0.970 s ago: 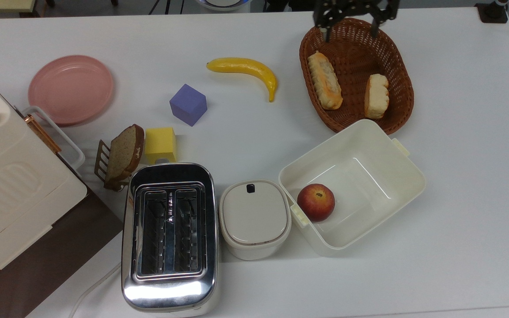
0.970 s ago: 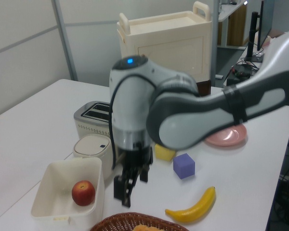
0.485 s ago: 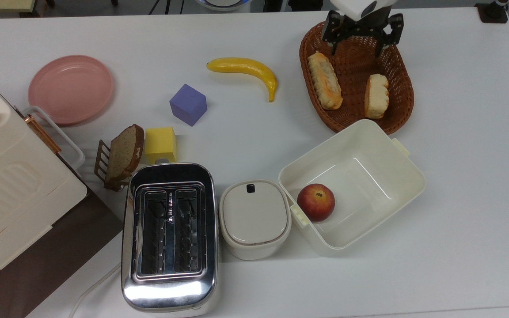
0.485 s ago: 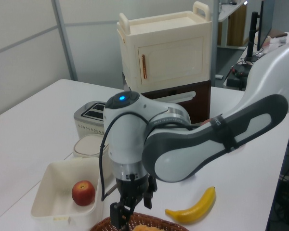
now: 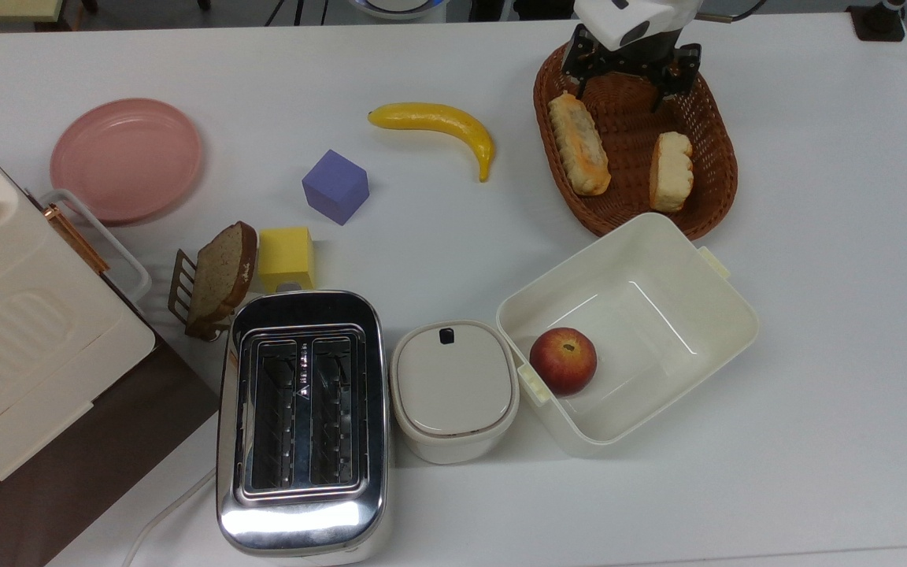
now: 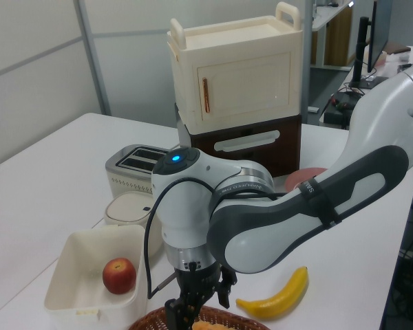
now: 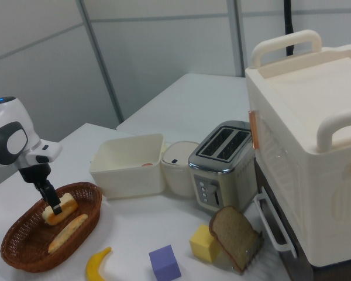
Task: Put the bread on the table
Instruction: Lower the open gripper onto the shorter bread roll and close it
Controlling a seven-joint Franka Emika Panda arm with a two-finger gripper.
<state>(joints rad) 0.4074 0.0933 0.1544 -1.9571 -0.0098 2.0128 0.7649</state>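
Note:
The bread (image 5: pixel 671 171), a short cream piece with toasted patches, lies in the brown wicker basket (image 5: pixel 717 177) beside a longer golden roll (image 5: pixel 578 143). My gripper (image 5: pixel 628 72) hangs open over the basket's far end in the top view, its black fingers (image 5: pixel 579 67) spread wide and apart from the bread. In the right view a finger (image 7: pixel 48 196) reaches down just above the bread (image 7: pixel 63 209) inside the basket (image 7: pixel 23 249). The left view has the gripper (image 6: pixel 196 308) low over the basket rim (image 6: pixel 158 320). The white table (image 5: pixel 831 260) surrounds the basket.
A banana (image 5: pixel 438 126) lies to the top view's left of the basket. An open white box (image 5: pixel 658 299) with an apple (image 5: pixel 563 361) touches the basket's near side. Beyond are a lidded pot (image 5: pixel 453 388), toaster (image 5: pixel 301 417), purple cube (image 5: pixel 335 187), yellow cube (image 5: pixel 286 256), sliced bread rack (image 5: pixel 221 276), pink plate (image 5: pixel 126 157), cream cabinet (image 5: pixel 20 346).
The arm has come down over the basket's far end, and the open gripper has shifted slightly toward the basket's middle. The bread and roll have not moved.

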